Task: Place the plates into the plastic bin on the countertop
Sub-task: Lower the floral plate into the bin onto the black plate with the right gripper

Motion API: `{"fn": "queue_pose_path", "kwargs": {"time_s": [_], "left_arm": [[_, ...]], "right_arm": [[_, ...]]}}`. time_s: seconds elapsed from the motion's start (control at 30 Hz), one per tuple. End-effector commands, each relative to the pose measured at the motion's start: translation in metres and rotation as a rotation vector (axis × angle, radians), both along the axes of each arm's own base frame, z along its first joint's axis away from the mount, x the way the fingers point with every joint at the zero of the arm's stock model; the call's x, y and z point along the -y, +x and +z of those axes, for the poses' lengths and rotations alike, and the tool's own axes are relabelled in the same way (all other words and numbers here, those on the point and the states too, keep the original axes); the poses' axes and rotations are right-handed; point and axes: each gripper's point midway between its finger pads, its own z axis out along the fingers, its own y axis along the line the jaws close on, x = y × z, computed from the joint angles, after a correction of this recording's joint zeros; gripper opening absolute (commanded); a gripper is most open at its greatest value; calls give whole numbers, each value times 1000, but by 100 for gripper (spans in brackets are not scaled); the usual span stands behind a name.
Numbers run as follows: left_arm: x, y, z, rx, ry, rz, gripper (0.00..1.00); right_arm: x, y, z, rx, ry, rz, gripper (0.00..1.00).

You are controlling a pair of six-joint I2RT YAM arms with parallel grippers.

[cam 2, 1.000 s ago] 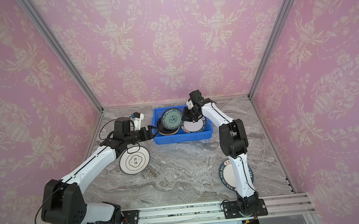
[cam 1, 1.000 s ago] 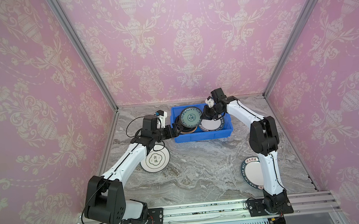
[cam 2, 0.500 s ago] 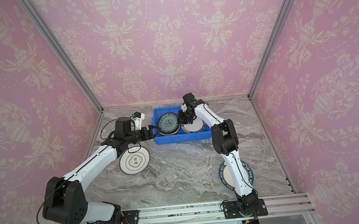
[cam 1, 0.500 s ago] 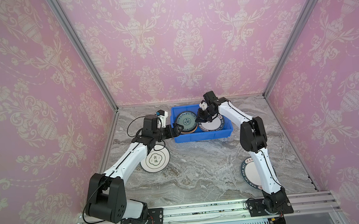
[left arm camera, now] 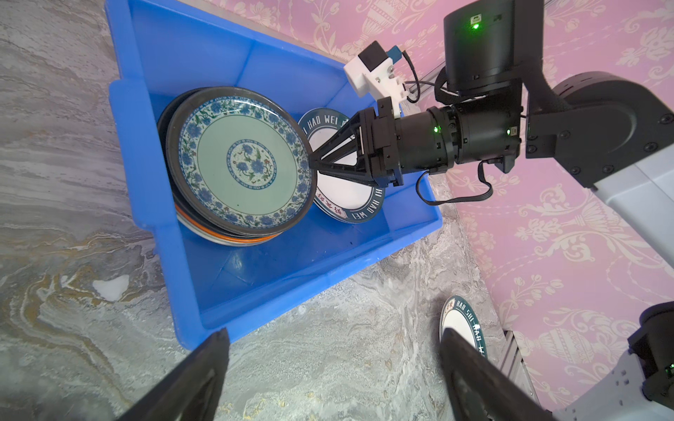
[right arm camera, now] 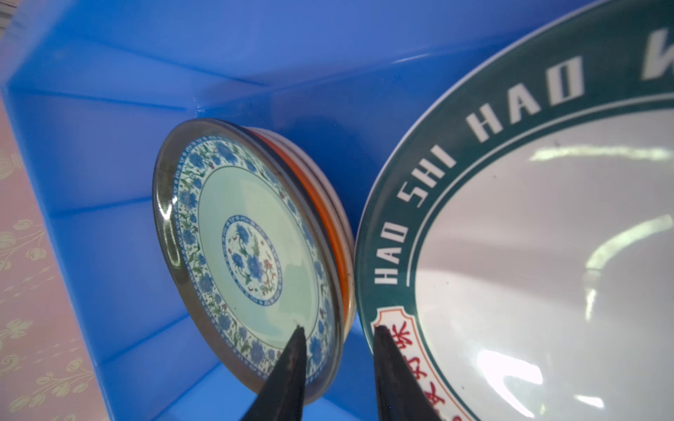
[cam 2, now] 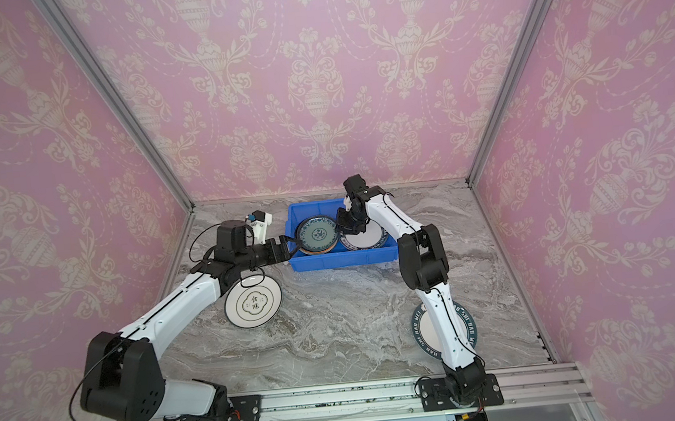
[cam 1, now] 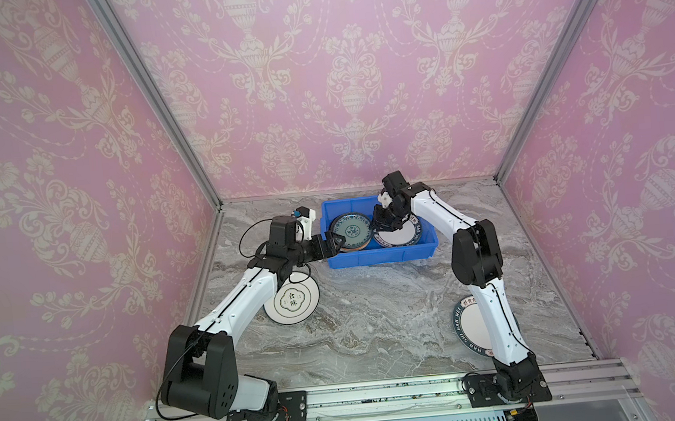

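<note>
There is one blue plastic bin [cam 1: 381, 255] [cam 2: 344, 259] [left arm camera: 233, 291] [right arm camera: 109, 109] at the far middle of the grey marble countertop [cam 1: 379, 320]. In the left side of the bin is one pile of plates. The teal flower plate [cam 1: 351, 231] [cam 2: 316, 235] [left arm camera: 240, 164] [right arm camera: 251, 255] is on top. Under it peek the edge of a black plate [left arm camera: 163, 127], an orange plate [left arm camera: 251, 238] [right arm camera: 324, 211] and pale cream edges [right arm camera: 346, 226]; I cannot count how many cream ones there are. Just beside the pile, in the right side of the bin, lies one white plate with a dark lettered rim [cam 1: 403, 237] [cam 2: 365, 240] [left arm camera: 346, 197] [right arm camera: 529, 255]. Two plates are out on the countertop. One white plate with Chinese characters [cam 1: 292, 301] [cam 2: 254, 304] is on the left, partly under the left arm. One more lettered-rim plate [cam 1: 471, 329] [cam 2: 423, 329] [left arm camera: 461, 328] is near on the right, partly under the right arm. There are two grippers. The right gripper [cam 1: 375, 227] [cam 2: 341, 230] [left arm camera: 313, 160] [right arm camera: 337, 328] reaches down into the bin between the pile and the lettered plate. Its jaws are a little apart and the right edge of the teal plate shows in the gap, but they do not pinch anything. The left gripper [cam 1: 332, 245] [cam 2: 289, 245] [left arm camera: 332, 331] is at the near left corner of the bin. Its jaws are spread wide and hold nothing.
</note>
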Motion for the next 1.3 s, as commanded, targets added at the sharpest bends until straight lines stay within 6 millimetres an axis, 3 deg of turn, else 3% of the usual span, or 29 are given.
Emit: {"fn": "queue_pose_path", "kwargs": {"time_s": [0.0, 0.33, 0.63, 0.83, 1.07, 1.27], "left_arm": [[-1, 2, -8, -2, -1, -10, 92], [-4, 3, -11, -11, -2, 2, 92], [-8, 6, -17, -28, -5, 9, 92], [-7, 8, -20, -37, -12, 9, 92], [-5, 11, -23, -46, -21, 11, 92], [-5, 12, -21, -46, -24, 11, 92]], "right_arm": [[4, 4, 41, 91, -23, 17, 32], [-6, 10, 6, 34, -5, 15, 23], [-20, 11, -18, -4, 3, 31, 22], [-23, 13, -1, 34, 15, 32, 18], [-18, 12, 21, 68, 15, 34, 26], [-10, 9, 23, 83, -9, 29, 26]]}}
